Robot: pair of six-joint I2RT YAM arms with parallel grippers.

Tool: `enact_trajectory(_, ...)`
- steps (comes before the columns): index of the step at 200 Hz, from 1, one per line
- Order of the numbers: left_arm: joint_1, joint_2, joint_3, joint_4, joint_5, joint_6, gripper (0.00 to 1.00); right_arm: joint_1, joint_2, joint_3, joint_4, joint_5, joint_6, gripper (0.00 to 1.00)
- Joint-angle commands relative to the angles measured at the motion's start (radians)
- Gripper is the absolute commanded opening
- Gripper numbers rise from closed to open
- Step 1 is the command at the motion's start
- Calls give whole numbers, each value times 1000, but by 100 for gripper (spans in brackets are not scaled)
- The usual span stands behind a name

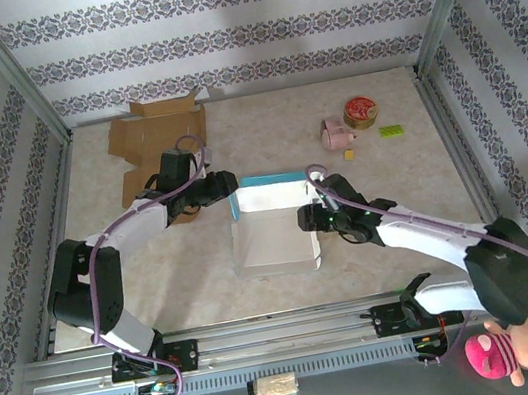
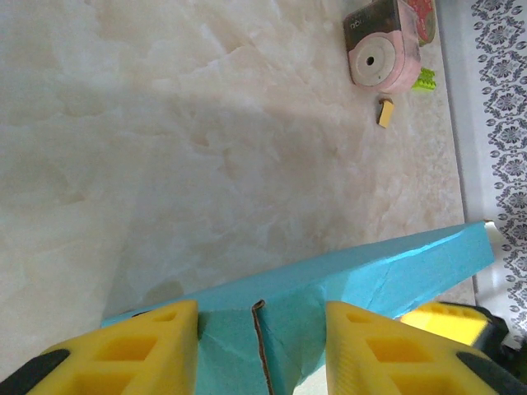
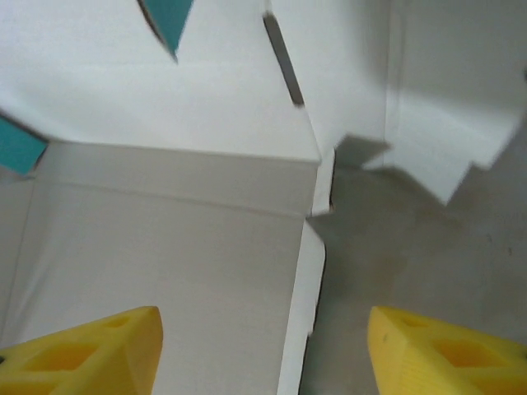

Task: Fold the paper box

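box: white-and-teal paper box [image 1: 273, 239], half-formed, far wall raised, in the middle of the pale marbled surface [image 1: 404, 184] | left hand [image 2: 262, 321]: astride the box's teal far-left wall | right hand [image 3: 263, 329]: fingers wide apart, straddling the box's white right edge

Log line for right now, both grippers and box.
left gripper: astride teal wall of paper box, grip unclear | right gripper: open over white side flap | fold: unfinished
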Motion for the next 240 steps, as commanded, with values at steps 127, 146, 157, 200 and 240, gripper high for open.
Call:
enact_trajectory(127,-24,1,-40,-24,-20,37,40,44,268,-11,416,23,74,56)
enact_trajectory(146,-25,2,-39,-23,-22,36,40,47,255,-14,407,37,58,56)
enact_trajectory(157,-25,4,-38,-25,-21,36,40,47,222,-19,388,54,34,56)
enact_trajectory(200,-26,1,-32,-31,-34,40,40,47,3,-72,248,87,-68,66)
enact_trajectory(240,-27,2,-21,-49,-41,52,40,42,-276,-144,86,192,-110,78)
